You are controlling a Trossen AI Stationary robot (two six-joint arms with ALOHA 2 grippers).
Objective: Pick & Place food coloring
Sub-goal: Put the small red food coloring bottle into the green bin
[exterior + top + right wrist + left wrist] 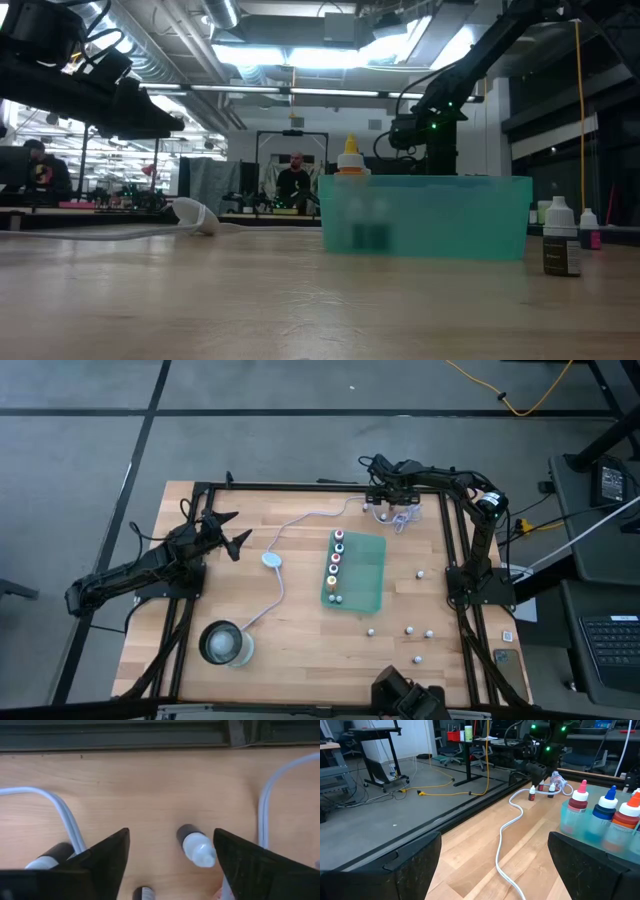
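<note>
A: Right gripper (170,865), fingers apart, hovered over a food coloring bottle (196,846) at the table's far edge; left gripper (232,530) waited, spread.

B: Approach step; descent and closure seemed next.

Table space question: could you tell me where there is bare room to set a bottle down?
Bare wood lies between the teal tray and the glass container. Crowded: the far edge under the right gripper, and the scattered bottles near the tray.
</note>
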